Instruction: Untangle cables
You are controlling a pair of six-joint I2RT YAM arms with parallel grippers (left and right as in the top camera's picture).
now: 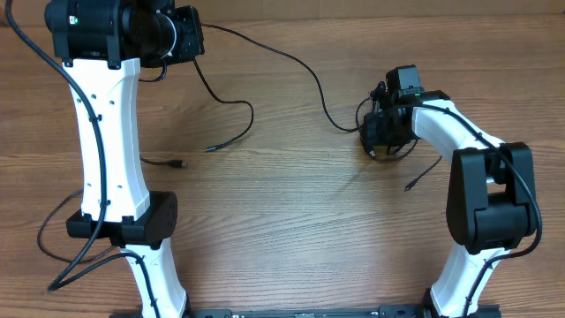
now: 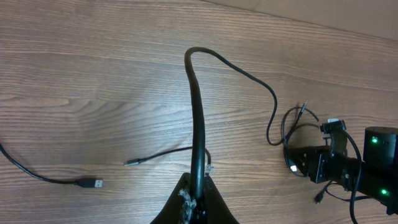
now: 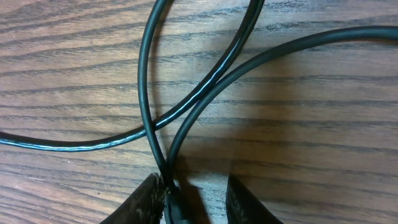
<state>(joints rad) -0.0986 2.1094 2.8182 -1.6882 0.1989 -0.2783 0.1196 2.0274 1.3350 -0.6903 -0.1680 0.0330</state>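
Note:
My left gripper (image 1: pixel 198 37) at the table's far left is shut on a thin black cable (image 2: pixel 198 124). From the fingers this cable (image 1: pixel 291 62) arches up and runs right across the table to my right gripper (image 1: pixel 378 146). In the right wrist view two cable strands (image 3: pixel 163 134) cross and pass between the fingers of the right gripper (image 3: pixel 199 202), lying against the left finger (image 3: pixel 149 199). A clear gap separates them from the right finger (image 3: pixel 245 200). A small plug end (image 1: pixel 210 148) and a USB plug (image 1: pixel 180 164) lie on the wood between the arms.
Another small plug (image 1: pixel 409 186) lies just below the right gripper, with a loop of cable (image 2: pixel 287 127) beside it. Thicker black wires (image 1: pixel 53 238) hang around the left arm's base. The table (image 1: pixel 291 230) is brown wood.

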